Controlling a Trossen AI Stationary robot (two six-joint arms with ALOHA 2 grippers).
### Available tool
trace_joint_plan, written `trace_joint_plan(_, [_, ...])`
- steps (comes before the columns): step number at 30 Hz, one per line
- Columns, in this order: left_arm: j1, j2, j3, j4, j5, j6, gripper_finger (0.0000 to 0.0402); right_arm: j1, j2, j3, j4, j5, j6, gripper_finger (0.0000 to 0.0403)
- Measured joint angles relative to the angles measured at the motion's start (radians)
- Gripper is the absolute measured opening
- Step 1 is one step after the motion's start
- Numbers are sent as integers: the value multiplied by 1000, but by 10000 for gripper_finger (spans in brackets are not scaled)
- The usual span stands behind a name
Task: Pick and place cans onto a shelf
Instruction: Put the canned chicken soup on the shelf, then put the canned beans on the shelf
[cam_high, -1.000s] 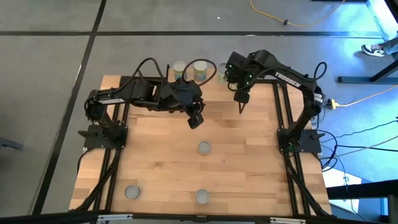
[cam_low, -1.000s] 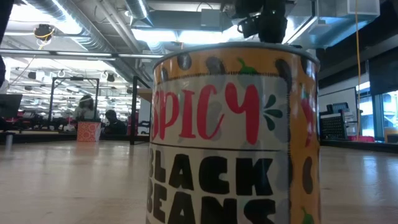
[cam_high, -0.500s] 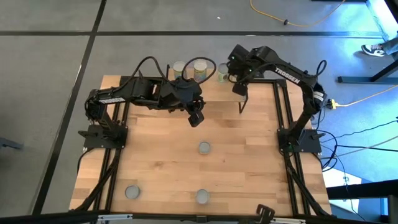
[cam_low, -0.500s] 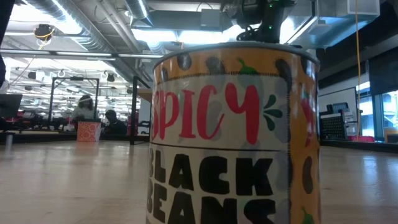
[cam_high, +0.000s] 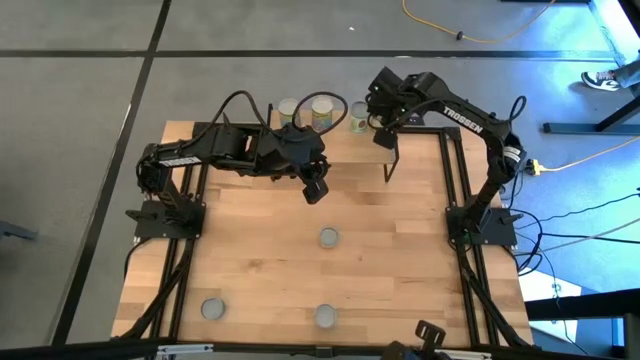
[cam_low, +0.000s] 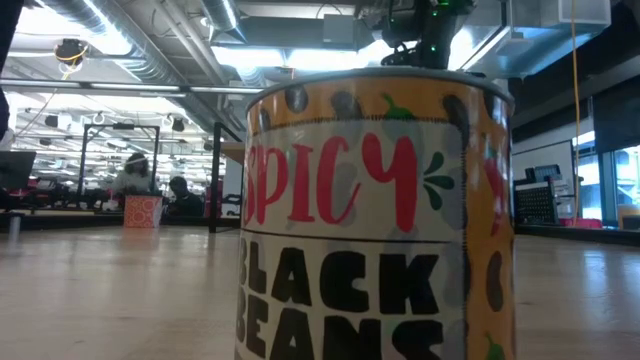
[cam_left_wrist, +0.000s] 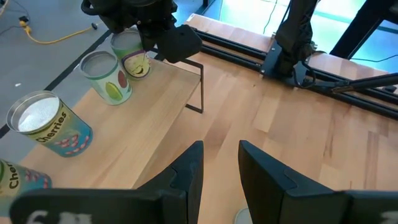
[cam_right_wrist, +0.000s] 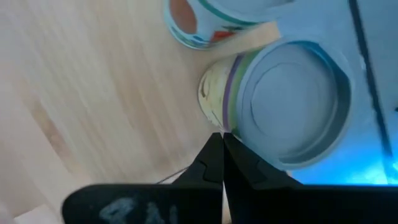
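At the table's far edge the right gripper (cam_high: 381, 128), jaws shut and empty, hovers by a yellow-labelled can (cam_high: 358, 119) on the shelf (cam_left_wrist: 180, 74); the left gripper (cam_high: 314, 190) hangs open mid-table; next, probably, fetch a smooth metal-topped can (cam_high: 328, 238) from the plank tabletop (cam_high: 400, 250).

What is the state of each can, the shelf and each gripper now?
left gripper: open, empty, above the table.
right gripper: shut, empty, by the cream can.
cream can: upright on the shelf.
Cherries can: upright on the shelf.
shelf: standing, cans on top.
three cans on the table: upright, apart.
Spicy Black Beans can: upright on the table.
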Motion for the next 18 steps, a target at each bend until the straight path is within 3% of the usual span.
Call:
trace_joint_plan(14, [0, 0, 0, 0, 1, 0, 94, 21, -3, 46, -120, 24, 0, 0])
trace_joint_plan(18, [0, 0, 0, -3, 101, 0, 94, 44, -42, 111, -146, 23, 0, 0])
